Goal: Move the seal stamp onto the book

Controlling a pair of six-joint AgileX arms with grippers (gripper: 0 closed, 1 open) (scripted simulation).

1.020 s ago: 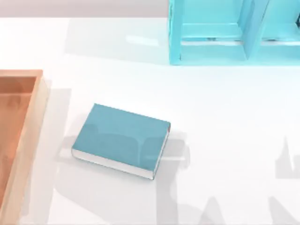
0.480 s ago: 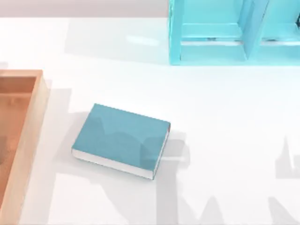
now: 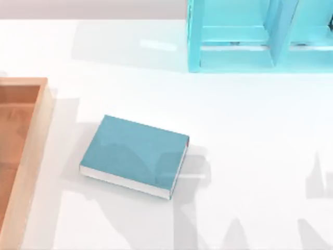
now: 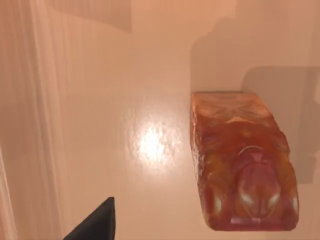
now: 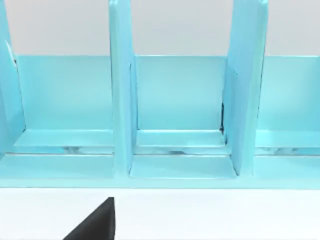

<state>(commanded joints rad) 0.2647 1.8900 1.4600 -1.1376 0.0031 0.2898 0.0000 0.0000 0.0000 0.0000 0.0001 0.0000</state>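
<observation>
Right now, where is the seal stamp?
The stamp shows in the left wrist view, standing on a glossy orange-brown surface like the wooden tray at the table's left, left of the book.

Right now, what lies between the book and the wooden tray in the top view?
Top view: only bare white table separates the book from the wooden tray on its left; nothing stands in that strip, just shadow.
</observation>
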